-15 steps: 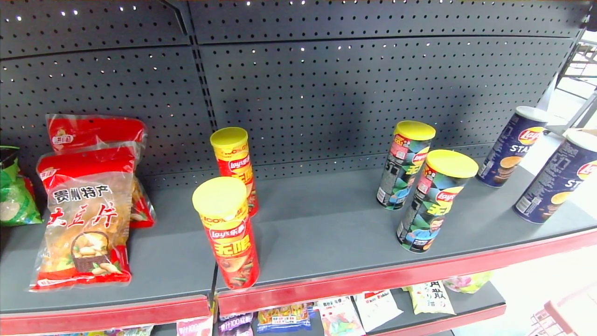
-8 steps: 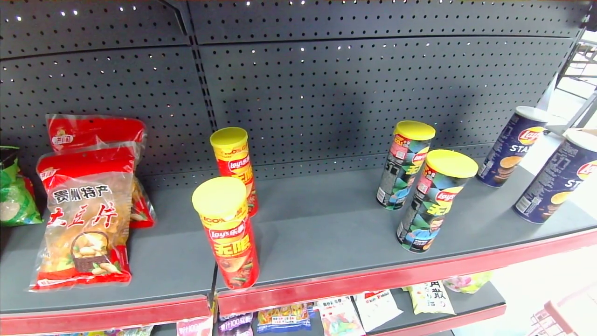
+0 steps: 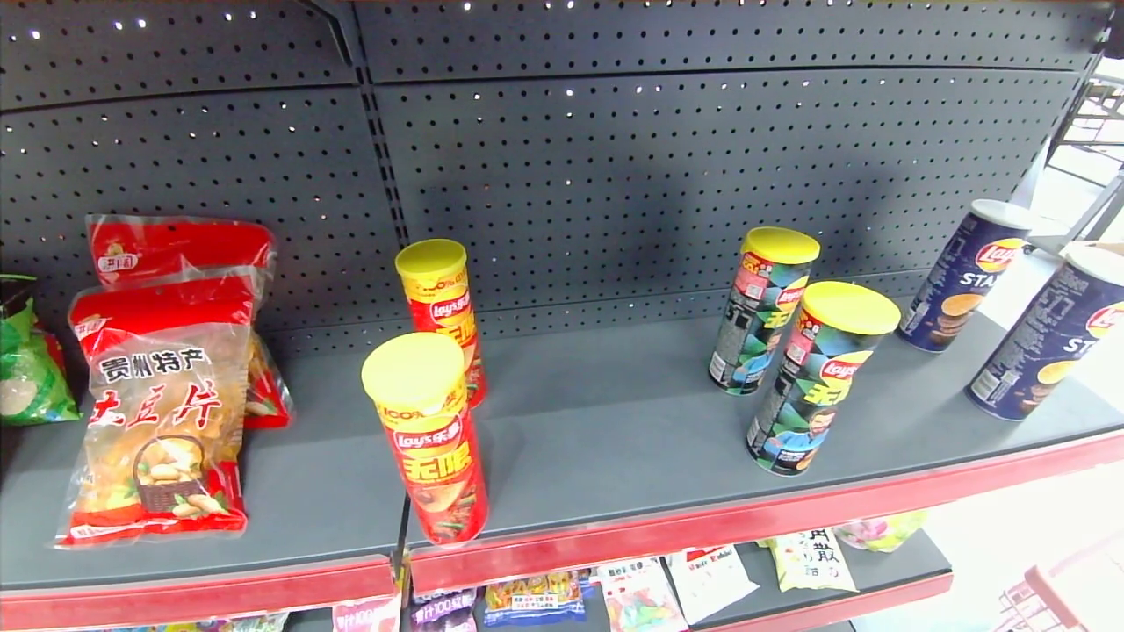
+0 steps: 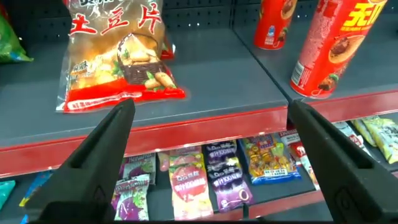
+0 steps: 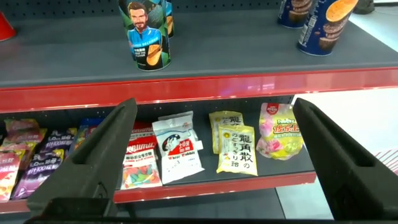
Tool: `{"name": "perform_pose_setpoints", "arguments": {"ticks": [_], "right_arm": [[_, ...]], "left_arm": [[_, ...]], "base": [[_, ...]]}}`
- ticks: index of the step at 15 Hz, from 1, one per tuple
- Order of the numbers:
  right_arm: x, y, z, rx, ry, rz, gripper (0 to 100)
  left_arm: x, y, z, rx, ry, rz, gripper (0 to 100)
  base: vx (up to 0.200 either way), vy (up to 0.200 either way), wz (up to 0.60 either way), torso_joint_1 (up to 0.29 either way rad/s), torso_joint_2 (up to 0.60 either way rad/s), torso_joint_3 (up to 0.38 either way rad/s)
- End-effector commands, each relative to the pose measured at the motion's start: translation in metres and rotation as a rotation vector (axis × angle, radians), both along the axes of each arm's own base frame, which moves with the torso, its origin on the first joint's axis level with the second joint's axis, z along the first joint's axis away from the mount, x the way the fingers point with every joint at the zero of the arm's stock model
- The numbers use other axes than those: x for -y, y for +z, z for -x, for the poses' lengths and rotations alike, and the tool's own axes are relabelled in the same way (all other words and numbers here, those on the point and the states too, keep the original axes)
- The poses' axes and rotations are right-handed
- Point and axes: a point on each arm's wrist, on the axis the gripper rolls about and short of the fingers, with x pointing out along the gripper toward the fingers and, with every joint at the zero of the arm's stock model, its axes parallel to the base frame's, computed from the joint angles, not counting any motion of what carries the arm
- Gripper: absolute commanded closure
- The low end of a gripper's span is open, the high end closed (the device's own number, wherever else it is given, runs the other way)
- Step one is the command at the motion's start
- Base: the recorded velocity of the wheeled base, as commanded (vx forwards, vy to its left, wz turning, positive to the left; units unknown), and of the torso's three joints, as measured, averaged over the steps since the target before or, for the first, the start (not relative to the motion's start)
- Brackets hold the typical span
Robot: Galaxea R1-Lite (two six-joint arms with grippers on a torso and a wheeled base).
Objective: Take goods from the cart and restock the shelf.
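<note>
On the grey shelf (image 3: 615, 439) stand two red chip cans with yellow lids (image 3: 435, 439) (image 3: 439, 316), two dark patterned cans with yellow lids (image 3: 812, 377) (image 3: 762, 307) and two blue cans (image 3: 961, 276) (image 3: 1045, 338). Red snack bags (image 3: 158, 412) lie at the left. My left gripper (image 4: 208, 112) is open, held below and before the shelf edge, facing the snack bag (image 4: 118, 56) and the front red can (image 4: 326, 46). My right gripper (image 5: 214, 109) is open and holds nothing, facing the front patterned can (image 5: 144, 34) and the lower shelf.
A red lip (image 3: 702, 527) runs along the shelf front. The lower shelf (image 5: 205, 180) holds several small snack packets (image 5: 239, 149). Black pegboard (image 3: 615, 175) backs the shelf. A green bag (image 3: 26, 360) sits far left. Part of a red cart frame (image 3: 1045, 592) shows bottom right.
</note>
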Motion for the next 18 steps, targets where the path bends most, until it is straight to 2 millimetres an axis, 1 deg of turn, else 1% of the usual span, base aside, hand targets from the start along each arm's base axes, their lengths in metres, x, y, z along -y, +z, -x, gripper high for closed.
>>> {"name": "perform_pose_setpoints", "arguments": {"ticks": [1,2,5,8,11,18], "right_arm": [[0.0000,0.0000,0.0000,0.000,0.000,-0.001,0],[0.0000,0.0000,0.0000,0.000,0.000,-0.001,0],[0.0000,0.0000,0.0000,0.000,0.002,0.001,0],[0.0000,0.0000,0.0000,0.000,0.000,0.001,0],[0.0000,0.0000,0.0000,0.000,0.002,0.001,0],[-0.0001,0.0000,0.0000,0.001,0.005,0.008,0]], "left_arm": [[0.0000,-0.0001,0.0002,0.003,-0.001,-0.001,0],[0.0000,-0.0001,0.0002,0.003,-0.001,0.000,0],[0.0000,-0.0001,0.0002,0.003,0.001,0.000,0],[0.0000,-0.0001,0.0002,0.003,-0.001,0.000,0],[0.0000,-0.0001,0.0002,0.003,-0.001,0.000,0],[0.0000,-0.0001,0.0002,0.003,0.001,0.002,0]], "base": [[0.000,0.000,0.00,0.000,0.00,0.000],[0.000,0.000,0.00,0.000,0.00,0.000],[-0.200,0.000,0.00,0.012,0.00,-0.001],[0.000,0.000,0.00,0.000,0.00,0.000],[0.000,0.000,0.60,0.015,0.01,-0.007],[0.000,0.000,0.00,0.000,0.00,0.000]]}}
